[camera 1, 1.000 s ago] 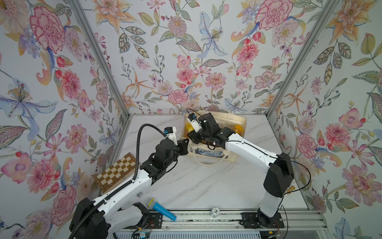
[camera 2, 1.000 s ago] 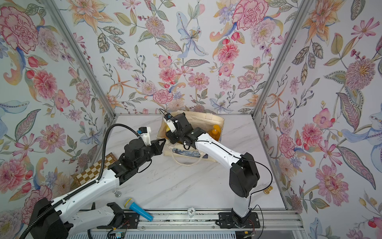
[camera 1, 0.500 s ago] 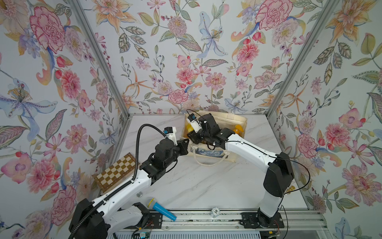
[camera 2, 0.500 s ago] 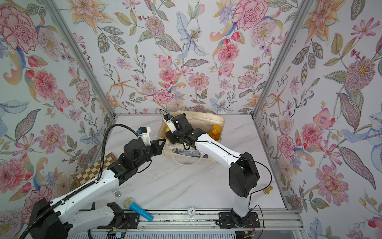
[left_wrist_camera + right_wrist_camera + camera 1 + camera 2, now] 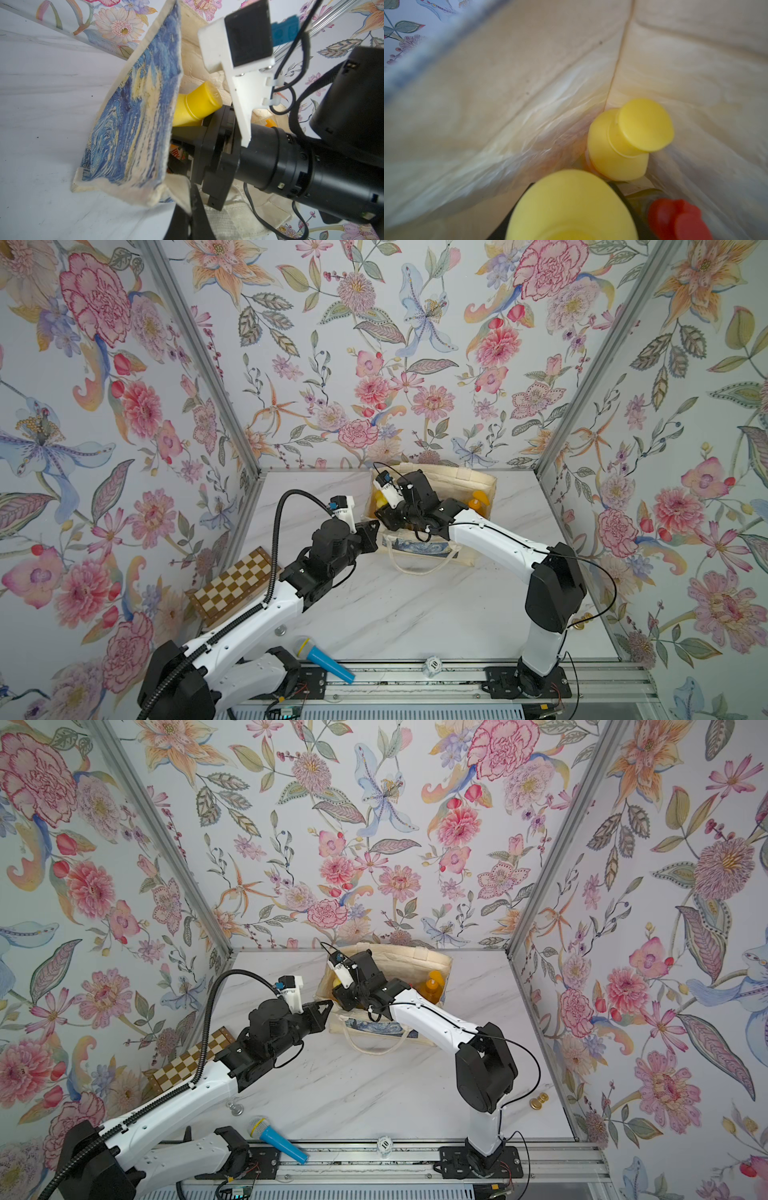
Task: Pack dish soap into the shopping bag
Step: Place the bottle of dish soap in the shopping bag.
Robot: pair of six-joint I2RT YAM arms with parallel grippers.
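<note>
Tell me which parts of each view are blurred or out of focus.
Both top views: evenly lit and sharp, the shopping bag crisp. Left wrist view: the bag's blue print is sharp, the right arm's camera mount close up is sharp too. Right wrist view: the nearest yellow-capped bottle is badly out of focus, the red cap soft, the farther yellow cap clearest.

In both top views I can't see R gripper (image 5: pixel 182 151) tips, buried in shopping bag (image 5: pixel 478 485). R wrist cam: nearest yellow-capped bottle (image 5: pixel 571 207) blurred, cut off by frame edge; red-capped bottle (image 5: pixel 679 220) cut off too. L gripper (image 5: pixel 189 212): dark blur.
</note>
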